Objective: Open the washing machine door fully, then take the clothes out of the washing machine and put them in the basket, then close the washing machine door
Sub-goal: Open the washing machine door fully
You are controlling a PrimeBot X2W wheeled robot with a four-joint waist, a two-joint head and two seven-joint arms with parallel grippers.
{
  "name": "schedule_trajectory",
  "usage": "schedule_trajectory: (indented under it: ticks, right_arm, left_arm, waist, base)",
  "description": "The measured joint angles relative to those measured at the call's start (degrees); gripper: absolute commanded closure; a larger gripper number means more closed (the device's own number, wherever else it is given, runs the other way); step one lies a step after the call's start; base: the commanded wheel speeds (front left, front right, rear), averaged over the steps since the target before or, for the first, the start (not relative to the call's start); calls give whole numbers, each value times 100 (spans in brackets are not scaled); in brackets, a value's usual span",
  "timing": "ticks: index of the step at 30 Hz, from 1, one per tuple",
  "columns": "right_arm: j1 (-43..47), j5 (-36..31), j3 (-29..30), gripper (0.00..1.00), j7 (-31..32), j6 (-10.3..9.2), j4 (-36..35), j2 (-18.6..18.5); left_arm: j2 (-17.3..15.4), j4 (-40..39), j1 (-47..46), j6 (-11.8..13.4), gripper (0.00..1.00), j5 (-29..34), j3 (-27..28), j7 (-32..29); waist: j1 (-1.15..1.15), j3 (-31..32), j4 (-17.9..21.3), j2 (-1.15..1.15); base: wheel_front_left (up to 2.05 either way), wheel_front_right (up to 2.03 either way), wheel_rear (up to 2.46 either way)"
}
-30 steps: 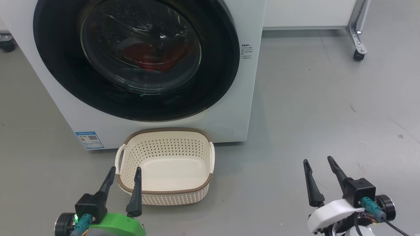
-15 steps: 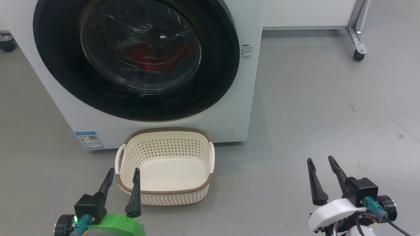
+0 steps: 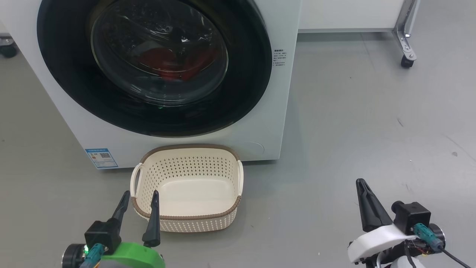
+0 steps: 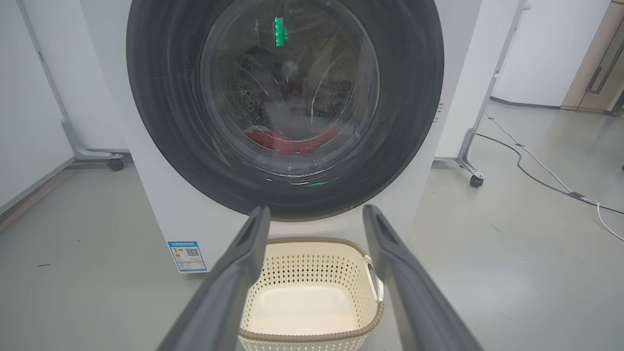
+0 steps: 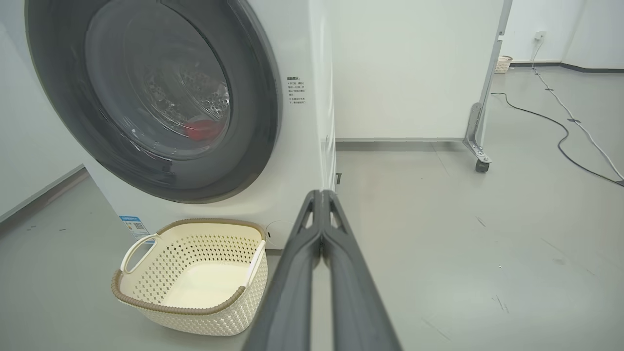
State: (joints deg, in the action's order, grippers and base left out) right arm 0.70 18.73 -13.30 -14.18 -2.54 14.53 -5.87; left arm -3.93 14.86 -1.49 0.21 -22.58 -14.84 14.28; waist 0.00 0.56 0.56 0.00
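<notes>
The washing machine door (image 3: 154,63), a glossy black ring around a bulging clear glass bowl, sits shut on the white washing machine (image 3: 275,111). Behind the glass, the red clothes (image 3: 169,66) lie low in the drum. The cream perforated basket (image 3: 186,222), brown-rimmed, stands on the grey floor (image 3: 353,123) just in front of the machine. The left gripper (image 3: 141,193) holds its fingers apart by the basket's near corner. The right gripper (image 3: 362,186), well apart from the basket, has its fingers pressed together on nothing.
</notes>
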Motion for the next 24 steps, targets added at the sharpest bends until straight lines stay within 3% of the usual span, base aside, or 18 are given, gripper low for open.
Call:
schedule_trajectory:
  ticks: [6,14,24]
  right_arm:
    - [0,802,272,100,0,252,3,234]
    - [-85,2572,790,100,54,762,15,389]
    - [-773,4889,1216,100,726,903,-46,378]
  left_arm:
    - [3,-14,-1,-3,0,34,-11,0]
    - [9,-149,-24,-10,0,100,-10,1]
    - [27,-354,-241,-62,0,255,-27,2]
  waist:
    - [0,-41,-16,0]
    - [0,-264,-61,0]
    - [0,-680,-166,0]
  base:
    - [0,0,0]
    - [0,0,0]
    - [0,0,0]
